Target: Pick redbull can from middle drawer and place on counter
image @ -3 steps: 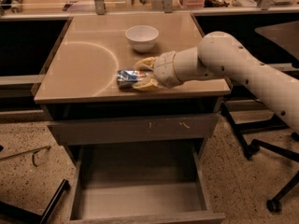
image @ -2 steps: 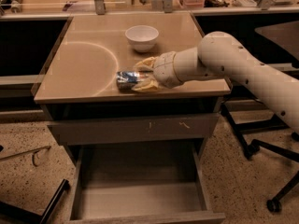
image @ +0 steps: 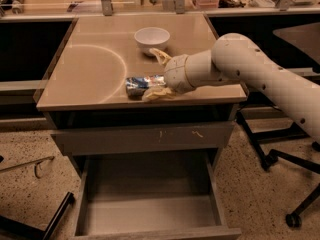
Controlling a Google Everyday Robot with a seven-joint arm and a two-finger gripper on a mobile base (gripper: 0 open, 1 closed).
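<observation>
Silver-and-blue slim metal drink can (image: 141, 85) lay on its side near the 6 o'clock edge of the glossy beige square desk (image: 90, 69). The tool (image: 151, 75) was around it, pale fingers (image: 159, 57) spread apart, not clamping. Small white bowl (image: 152, 38) sat at the can's 12 o'clock. Grey wooden drawer box (image: 150, 215) stood open below.
</observation>
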